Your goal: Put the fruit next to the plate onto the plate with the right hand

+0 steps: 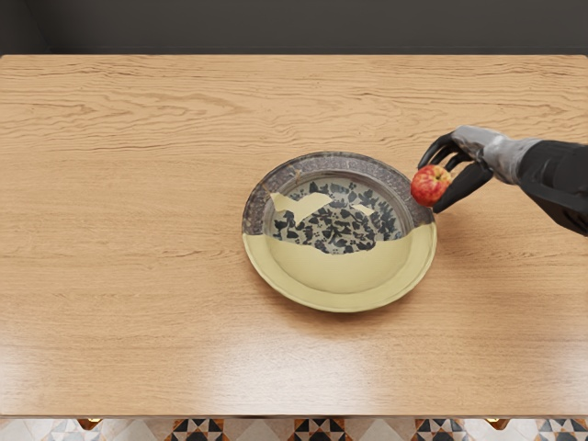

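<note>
A wooden table (pixel 138 184) fills the frame. At centre sits the plate (pixel 303 285), yellow with a dark speckled rim. At right-centre, the right hand (pixel 464 161) curls its black fingers (pixel 462 185) around the red apple (pixel 430 185), over the plate's right rim.

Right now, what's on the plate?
Nothing lies in the plate, only its dark-speckled glaze. The apple, gripped by the right hand, hangs at its right rim, hiding whether they touch.

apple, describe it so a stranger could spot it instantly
On the wooden table sits a yellow and dark patterned plate. At its right rim, the right hand holds the apple. It is the only small, round, red thing.
</note>
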